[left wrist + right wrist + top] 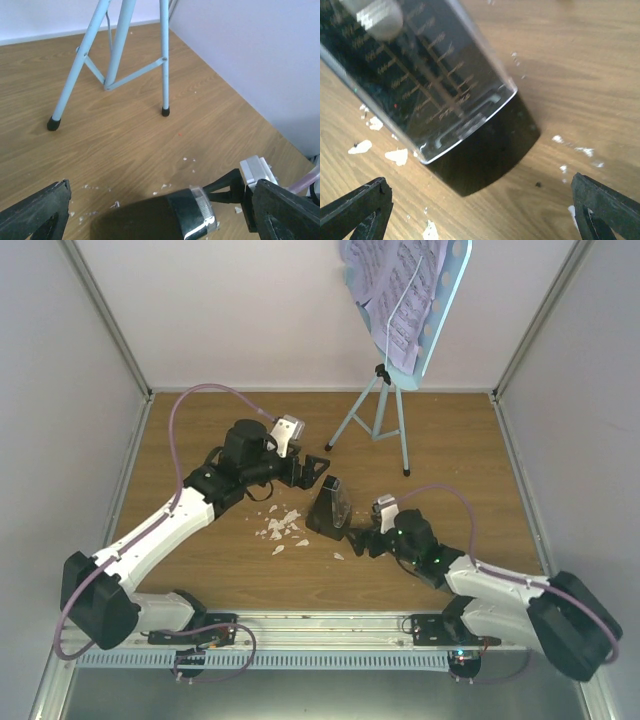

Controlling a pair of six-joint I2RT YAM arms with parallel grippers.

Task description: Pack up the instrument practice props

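Observation:
The small black metronome [328, 508] with its clear cover stands mid-table. My left gripper [312, 468] is open just behind it; in the left wrist view the metronome [165, 220] lies low between the spread fingers [35, 210], untouched. My right gripper [358, 538] is open at its front right, and the metronome [435, 85] fills the right wrist view ahead of the wide-apart fingers [605, 207]. The light blue music stand [381, 415] stands at the back, its desk [440, 310] carrying lilac sheet-music pages [385, 285].
White crumbs [280, 525] are scattered left of the metronome. The stand's tripod feet [53, 123] rest on the wood ahead of my left gripper. White walls close in the table on the left, back and right.

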